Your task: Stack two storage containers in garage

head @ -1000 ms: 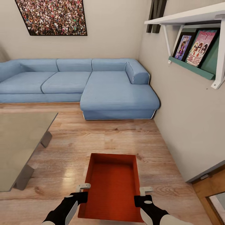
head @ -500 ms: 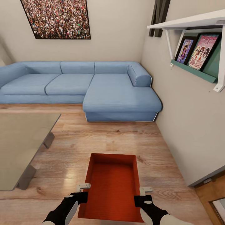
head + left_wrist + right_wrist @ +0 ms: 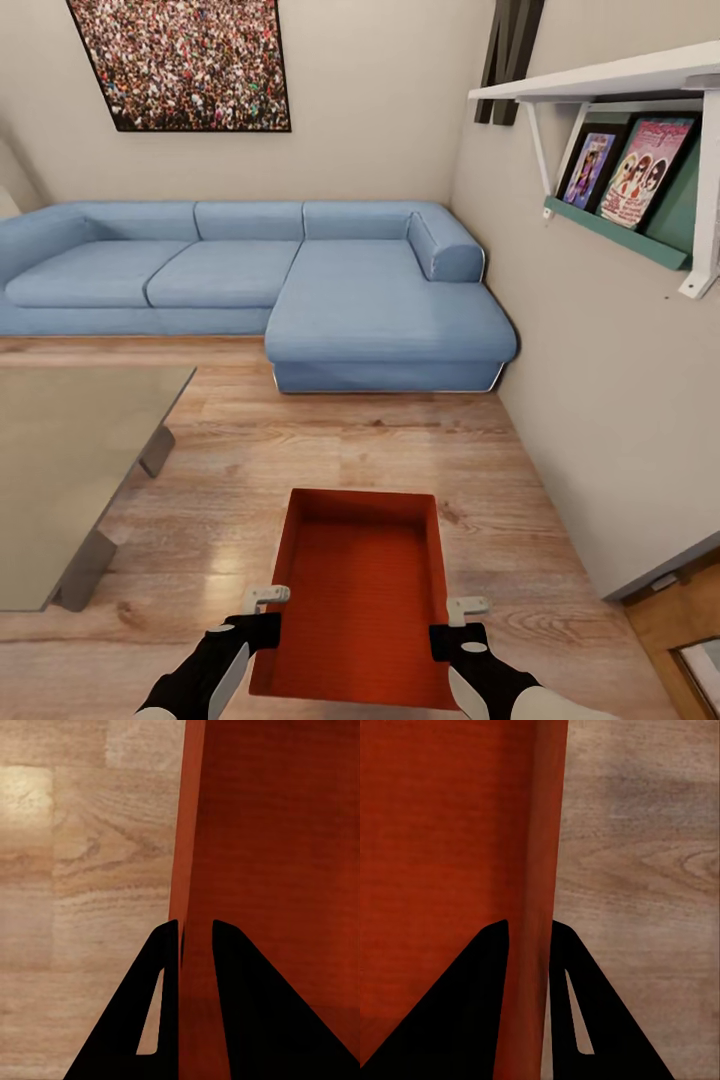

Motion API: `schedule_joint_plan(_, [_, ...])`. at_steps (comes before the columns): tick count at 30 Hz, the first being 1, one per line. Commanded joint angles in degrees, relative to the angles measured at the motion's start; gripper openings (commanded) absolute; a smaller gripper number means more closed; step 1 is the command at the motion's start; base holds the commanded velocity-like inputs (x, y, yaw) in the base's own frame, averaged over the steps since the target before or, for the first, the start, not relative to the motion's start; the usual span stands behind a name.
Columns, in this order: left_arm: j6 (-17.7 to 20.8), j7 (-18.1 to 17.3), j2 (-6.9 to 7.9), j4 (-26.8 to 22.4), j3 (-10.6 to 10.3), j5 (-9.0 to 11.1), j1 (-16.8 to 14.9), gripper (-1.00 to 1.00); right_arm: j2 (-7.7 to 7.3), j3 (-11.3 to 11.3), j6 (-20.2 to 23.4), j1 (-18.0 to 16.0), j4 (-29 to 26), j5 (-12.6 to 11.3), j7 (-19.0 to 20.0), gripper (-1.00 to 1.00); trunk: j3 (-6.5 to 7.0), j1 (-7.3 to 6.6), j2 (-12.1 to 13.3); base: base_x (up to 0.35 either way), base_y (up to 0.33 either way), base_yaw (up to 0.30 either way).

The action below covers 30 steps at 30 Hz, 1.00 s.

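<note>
As seen from the head view, the orange-red rectangular open-top storage container [image 3: 362, 595] sits bottom centre of frame, long axis running away from the robot toward the blue fabric sectional sofa [image 3: 300, 290] at mid-frame. Level, open side up. Plain low walls, flat ribbed bottom, no lid, nothing inside. It is held above the light wood-plank floor [image 3: 300, 450], grey-topped low coffee table [image 3: 70, 450] at left edge.

Left gripper [image 3: 262, 612] is on the container's left long wall, near end; right gripper [image 3: 458, 618] on the right long wall, opposite. Left wrist view: black fingers [image 3: 161, 967] straddle the wall rim [image 3: 187, 832], one outside, one inside, closed against it. Right wrist view: same, fingers [image 3: 495, 967] pinching the opposite rim [image 3: 547, 832]. White wall shelf with framed posters [image 3: 620, 170] upper right.
</note>
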Motion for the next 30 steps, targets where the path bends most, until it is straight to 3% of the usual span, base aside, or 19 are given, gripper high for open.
schedule_joint_plan(1, [-0.56,0.64,0.04,-0.27,-0.19,-0.95,-0.01,-1.0,-0.02,0.91,-0.32,-0.03,0.9,-1.52,-0.26,-1.0,-0.02,-0.01,-0.02,0.0,0.0,0.0])
schedule_joint_plan(22, [-0.01,0.16,0.12,-0.83,-0.12,-0.84,-0.01,-1.0,-0.04,0.91,-0.24,-0.03,0.9,-1.52,-0.21,-1.0,0.02,-0.01,-0.02,0.0,0.0,0.0])
schedule_joint_plan(30, [0.08,0.16,0.12,-0.5,-0.11,-0.79,-0.01,-1.0,-0.04,0.91,-0.24,-0.03,0.9,-1.52,-0.15,-1.0,1.45,-1.76,3.19,0.0,0.0,0.0])
